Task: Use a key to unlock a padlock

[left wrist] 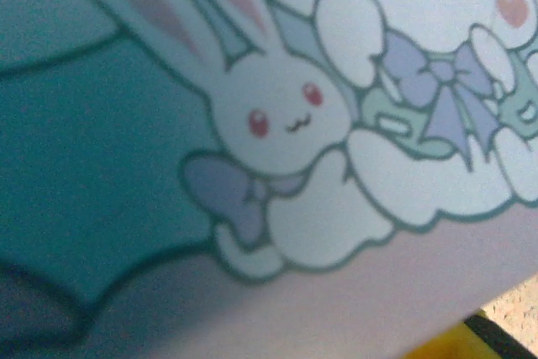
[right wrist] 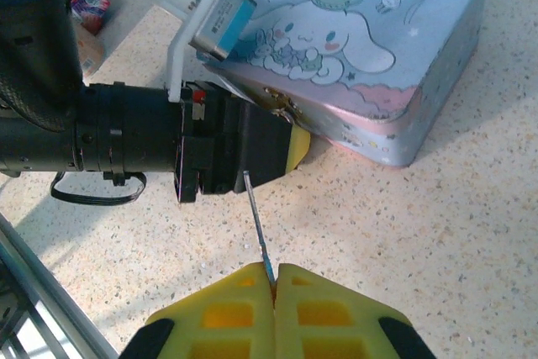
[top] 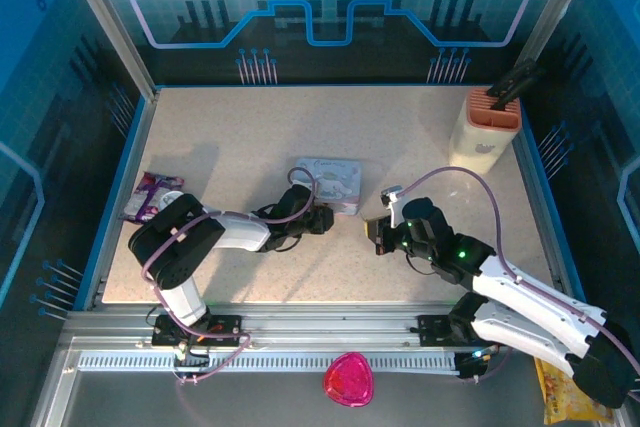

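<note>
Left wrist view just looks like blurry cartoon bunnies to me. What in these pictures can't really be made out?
- Padlock: right wrist view, the left gripper covers the tin's front edge; whether it grips anything is hidden.
- Key: right wrist view, base buried between the right gripper's pads; teeth too thin to read.
- Left wrist view: tin lid blurred; yellow pad cut off by the bottom edge.

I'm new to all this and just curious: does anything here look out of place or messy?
Nothing looks spilled or broken. Two strays lie off the table: a pink object on the front metal frame and a yellow packet at the near right corner. A crumpled wrapper sits at the table's left edge.
</note>
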Controlling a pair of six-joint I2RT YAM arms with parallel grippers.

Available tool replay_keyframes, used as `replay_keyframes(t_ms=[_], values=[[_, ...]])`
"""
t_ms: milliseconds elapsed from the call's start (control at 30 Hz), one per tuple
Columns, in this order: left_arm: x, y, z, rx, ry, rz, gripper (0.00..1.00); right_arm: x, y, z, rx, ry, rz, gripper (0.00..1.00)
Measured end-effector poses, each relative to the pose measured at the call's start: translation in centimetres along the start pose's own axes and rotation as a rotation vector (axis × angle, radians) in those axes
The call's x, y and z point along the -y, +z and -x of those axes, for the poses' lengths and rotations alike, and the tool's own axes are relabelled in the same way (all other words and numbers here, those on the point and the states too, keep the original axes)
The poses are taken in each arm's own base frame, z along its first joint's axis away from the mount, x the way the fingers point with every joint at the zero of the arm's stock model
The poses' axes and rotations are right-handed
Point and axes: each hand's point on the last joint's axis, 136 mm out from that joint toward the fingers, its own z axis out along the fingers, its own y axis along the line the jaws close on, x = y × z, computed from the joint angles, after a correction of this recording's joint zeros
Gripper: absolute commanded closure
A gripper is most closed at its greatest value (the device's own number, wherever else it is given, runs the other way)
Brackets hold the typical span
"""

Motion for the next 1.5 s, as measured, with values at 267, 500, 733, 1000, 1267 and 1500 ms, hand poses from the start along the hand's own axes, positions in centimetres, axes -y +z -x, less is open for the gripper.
replay_keyframes(t_ms=[267, 500, 733, 1000, 1267, 1500], values=[[1.0, 0.1, 0.4, 0.013, -0.017, -0.052, 0.82, 0.5, 0.4, -0.9, -0.023, 0.044, -0.012, 1.00], [1.5, 0.0, 0.3, 0.002, -0.054, -0.078, 0.91, 1.7, 0.9, -2.0, -0.058, 0.171, -0.009, 1.00], [2.9, -0.6, 0.1, -0.027, -0.102, -0.145, 0.93, 3.6, 1.5, -4.1, -0.130, 0.346, 0.004, 1.00], [5.1, -1.1, 0.1, -0.056, -0.140, -0.258, 0.94, 2.9, 3.0, -6.4, -0.239, 0.456, 0.078, 1.00], [7.0, -1.7, 0.7, -0.051, -0.158, -0.348, 0.95, 2.2, 4.2, -6.2, -0.259, 0.531, 0.160, 1.00], [7.9, -2.0, 1.1, -0.045, -0.169, -0.392, 0.96, 2.5, 4.7, -6.6, -0.265, 0.591, 0.199, 1.00]])
